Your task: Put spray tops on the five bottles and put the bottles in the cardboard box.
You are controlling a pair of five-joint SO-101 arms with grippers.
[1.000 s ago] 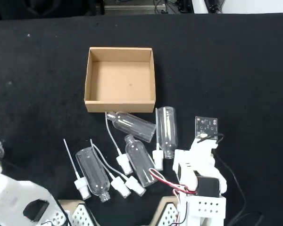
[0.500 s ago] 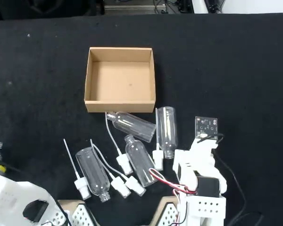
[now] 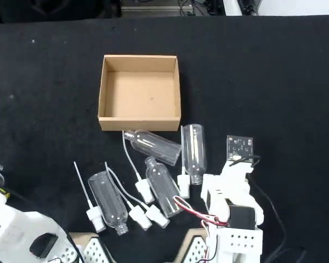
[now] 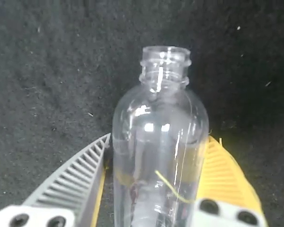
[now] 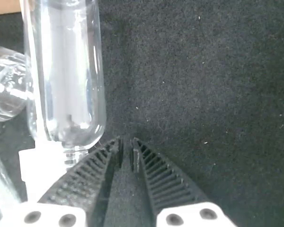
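Left pincer (image 4: 158,140) is part open around a bottle (image 4: 158,104). Grey finger on one flank, yellow finger on the other. Clear bottle, neck open, no spray top on it. In the high view it sits at the counter's left edge, well apart from the cardboard box (image 3: 140,123).

Right pincer (image 5: 126,142) is nearly closed, a thin slit between the tips, gripping nothing. It hangs over the black counter (image 5: 203,71), tips near the neck of the long bottle (image 5: 64,71). A white spray top (image 5: 35,163) lies just beside that neck, not fitted.

All bottles are outside the box. Slanted bottle (image 3: 152,146) lies just below the box's front wall. Centre bottle (image 3: 163,189) and left bottle (image 3: 108,201) lie flat nearer the arms. Tubed spray top (image 3: 144,190) lies between those two, thin tube running up toward the box. Outer spray top (image 3: 96,217) lies just beside the left bottle's neck end.

Change vs 1.0 s ago: the left arm's white body is in nearly the same place in the high view. The left pincer has dropped slightly along the left edge, jaws opened wider. The box, loose bottles, spray tops and right arm (image 3: 233,200) are in the same places.
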